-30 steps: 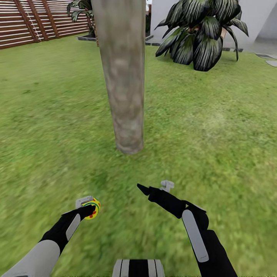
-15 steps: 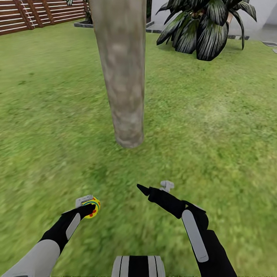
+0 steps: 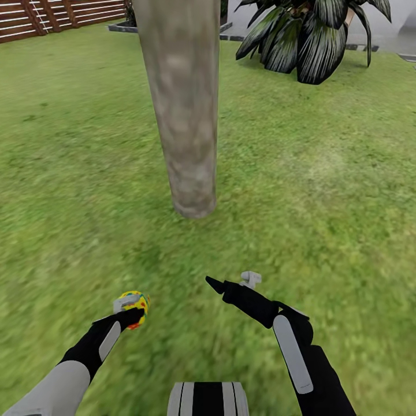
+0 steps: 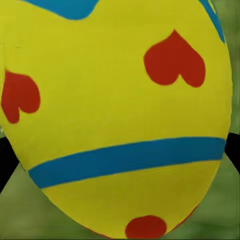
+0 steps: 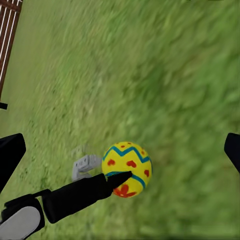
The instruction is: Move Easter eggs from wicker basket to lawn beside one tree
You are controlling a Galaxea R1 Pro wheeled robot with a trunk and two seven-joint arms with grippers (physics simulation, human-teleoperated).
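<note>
One yellow Easter egg with red hearts and blue bands sits in my left gripper, which is shut on it just above the lawn. Up close, the egg has a black finger at each side. The tree, a thick grey-brown trunk, rises from the grass straight ahead, a short reach beyond both hands. My right gripper hovers open and holds nothing. Its camera shows its own fingertips spread wide, with the egg and the left gripper between them. The wicker basket is out of view.
A dark-leaved shrub stands at the back right by a pale paved strip. A brown slat fence runs along the back left. Open grass lies on both sides of the trunk.
The whole view has shifted slightly, so the trunk's foot and the shrub sit a little differently in the picture. The egg has shifted slightly between the left fingers. The right arm is unmoved.
</note>
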